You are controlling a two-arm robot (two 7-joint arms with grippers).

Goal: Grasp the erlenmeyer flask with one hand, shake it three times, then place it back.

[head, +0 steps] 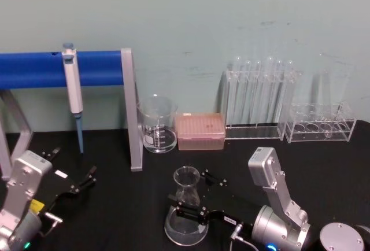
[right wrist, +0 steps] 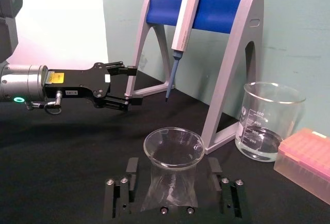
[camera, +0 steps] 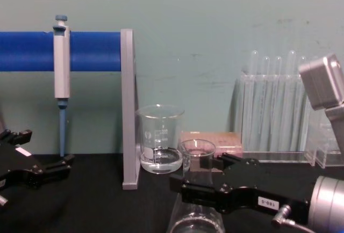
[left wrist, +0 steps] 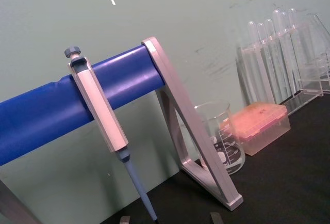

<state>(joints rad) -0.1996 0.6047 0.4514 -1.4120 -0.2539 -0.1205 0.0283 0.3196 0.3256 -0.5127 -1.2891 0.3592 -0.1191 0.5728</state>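
At the far left we see the left black two-fingered tool (head: 72, 188) hovering low over the black desk (head: 115, 216), its fingers spread apart and holding nothing. Just behind it stands the grey-legged stand with a blue horizontal bar (head: 87, 69), and a grey-and-blue pipette (head: 71, 92) hangs from that bar with its tip pointing down. Right of the stand's leg sits a short cylindrical clear glass beaker (head: 157, 124) with a little clear liquid, and just beside it a pink pipette tip box (head: 200, 130). In front of these, near the desk's front edge, we find the clear glass conical erlenmeyer flask (head: 186, 213), upright with its wide base on the desk. The right black two-fingered tool on a silver-grey wrist (head: 190, 197) reaches in from the right, with one finger on either side of the flask's neck; they do not press the glass. Farther right, against the wall, stand clear racks of tall thin test tubes (head: 260, 98).
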